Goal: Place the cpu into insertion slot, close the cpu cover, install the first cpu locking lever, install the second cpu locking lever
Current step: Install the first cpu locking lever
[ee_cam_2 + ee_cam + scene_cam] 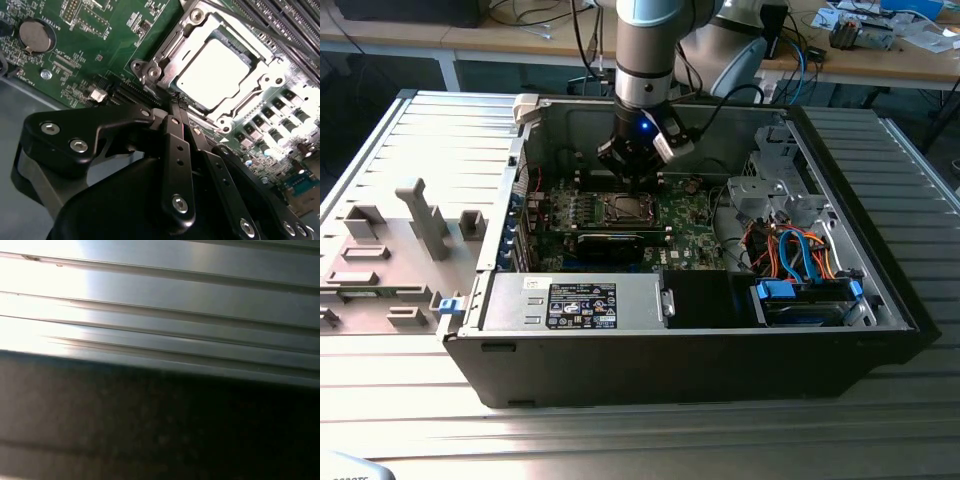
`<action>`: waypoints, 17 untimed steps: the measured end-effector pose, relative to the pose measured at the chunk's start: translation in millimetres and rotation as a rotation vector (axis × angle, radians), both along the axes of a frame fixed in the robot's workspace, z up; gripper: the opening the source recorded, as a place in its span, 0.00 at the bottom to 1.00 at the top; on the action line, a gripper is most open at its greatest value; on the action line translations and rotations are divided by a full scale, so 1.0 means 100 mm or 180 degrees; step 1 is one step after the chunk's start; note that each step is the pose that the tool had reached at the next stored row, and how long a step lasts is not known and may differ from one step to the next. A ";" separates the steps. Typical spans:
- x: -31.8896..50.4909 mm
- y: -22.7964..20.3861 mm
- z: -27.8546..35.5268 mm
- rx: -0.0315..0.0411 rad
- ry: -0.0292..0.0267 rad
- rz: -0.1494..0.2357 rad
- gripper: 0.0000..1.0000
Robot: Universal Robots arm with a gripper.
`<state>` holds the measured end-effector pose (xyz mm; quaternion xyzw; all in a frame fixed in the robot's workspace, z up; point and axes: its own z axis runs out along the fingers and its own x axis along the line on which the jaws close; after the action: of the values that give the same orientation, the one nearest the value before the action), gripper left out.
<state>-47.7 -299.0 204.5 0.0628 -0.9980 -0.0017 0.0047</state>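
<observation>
The cpu (212,75) lies flat in the insertion slot (625,208), its silvery top glaring bright in the second wrist view. The cpu cover (172,54) lies down over it as a metal frame, and the chip shows through its window. My gripper (176,107) is shut, its black fingers (177,150) pressed together with nothing visible between them. The tips sit right at the socket's edge, at one corner of the frame. In the exterior view the gripper (635,172) hangs just above the socket inside the open computer case. How the locking levers stand, I cannot tell.
The green motherboard (100,45) carries a coin battery (35,35) and memory slots (290,30) beside the socket. A black card (610,243), a power supply (575,300) and drive bays with blue cables (800,255) crowd the case. Ribbed metal (200,300) shows in the first wrist view.
</observation>
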 end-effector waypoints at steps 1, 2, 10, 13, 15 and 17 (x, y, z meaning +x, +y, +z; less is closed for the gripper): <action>0.000 -0.003 -0.004 0.0000 0.0000 0.0000 0.11; 0.000 -0.007 -0.008 0.0000 0.0000 0.0000 0.11; 0.051 -0.012 -0.025 0.0010 0.0002 0.0001 0.11; 0.079 -0.011 -0.026 0.0041 0.0000 0.0001 0.11; 0.099 -0.010 -0.027 0.0090 0.0002 0.0001 0.11; 0.110 -0.011 -0.026 0.0127 0.0005 0.0001 0.11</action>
<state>-36.7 -300.0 201.9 0.0631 -0.9978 -0.0217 0.0042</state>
